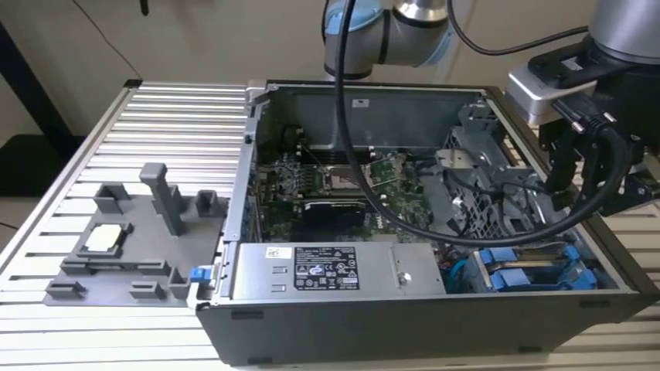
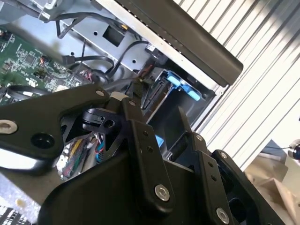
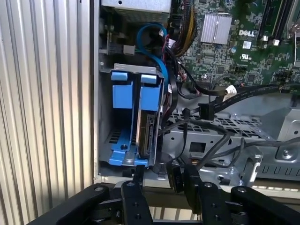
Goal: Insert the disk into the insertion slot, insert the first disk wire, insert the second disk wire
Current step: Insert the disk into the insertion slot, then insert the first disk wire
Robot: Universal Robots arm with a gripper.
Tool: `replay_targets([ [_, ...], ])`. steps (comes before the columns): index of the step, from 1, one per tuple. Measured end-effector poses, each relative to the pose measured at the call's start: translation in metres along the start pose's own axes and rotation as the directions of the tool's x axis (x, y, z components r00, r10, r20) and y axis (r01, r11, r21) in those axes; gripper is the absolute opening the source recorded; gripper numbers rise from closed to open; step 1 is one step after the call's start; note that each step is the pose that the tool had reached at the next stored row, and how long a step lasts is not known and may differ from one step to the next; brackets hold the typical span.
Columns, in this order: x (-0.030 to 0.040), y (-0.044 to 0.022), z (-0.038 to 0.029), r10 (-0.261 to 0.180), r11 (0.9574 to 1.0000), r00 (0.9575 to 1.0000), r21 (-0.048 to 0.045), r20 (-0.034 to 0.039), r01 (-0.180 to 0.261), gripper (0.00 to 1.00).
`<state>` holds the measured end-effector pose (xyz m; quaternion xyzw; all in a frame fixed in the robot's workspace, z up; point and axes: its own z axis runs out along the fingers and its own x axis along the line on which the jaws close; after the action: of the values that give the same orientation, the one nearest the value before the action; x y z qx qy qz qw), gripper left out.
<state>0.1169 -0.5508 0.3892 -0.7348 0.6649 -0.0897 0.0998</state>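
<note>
Already the disk [image 3: 149, 133] stands on edge in its blue carrier inside the insertion slot [image 3: 108, 137], at the lower right of the computer case [image 1: 413, 325] in the exterior view. The gripper [image 3: 161, 180] hovers just beside the slot, its fingertips apart and clamping nothing. Judged step: first disk wire. This calls for grasping a loose black wire [image 3: 206, 110] and aligning it with the disk.

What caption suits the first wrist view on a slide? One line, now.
Disk in its blue carrier sits in the insertion slot, with the gripper close by.
</note>
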Motion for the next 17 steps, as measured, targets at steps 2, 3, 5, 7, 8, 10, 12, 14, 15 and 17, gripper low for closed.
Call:
replay_targets([
  [2,-0.0006,0.0011,0.0009,-0.007,0.9999,1.0,0.0107,0.0009,0.007,0.47],
  [3,-0.0007,0.0016,0.0012,-0.009,0.9999,1.0,0.0148,0.001,0.009,0.47],
  [5,-0.001,0.0024,0.0016,-0.011,0.9997,0.9999,0.0199,0.0009,0.011,0.47],
  [7,-0.001,0.0024,0.0016,-0.012,0.9997,0.9999,0.0208,0.0002,0.012,0.47],
  [8,-0.001,0.0025,0.0017,-0.012,0.9997,0.9999,0.0213,0.0002,0.012,0.47],
  [10,-0.001,0.0026,0.0018,-0.012,0.9996,0.9999,0.0238,0.0,0.012,0.47],
  [12,-0.001,0.0026,0.0018,-0.012,0.9996,0.9999,0.0241,-0.0001,0.012,0.47],
  [14,-0.001,0.0026,0.0018,-0.012,0.9996,0.9999,0.0242,-0.0001,0.012,0.45],
  [15,-0.001,0.0026,0.0018,-0.012,0.9996,0.9999,0.0242,-0.0001,0.012,0.38],
  [17,-0.001,0.0026,0.0018,-0.012,0.9996,0.9999,0.0243,0.0,0.012,0.32],
])
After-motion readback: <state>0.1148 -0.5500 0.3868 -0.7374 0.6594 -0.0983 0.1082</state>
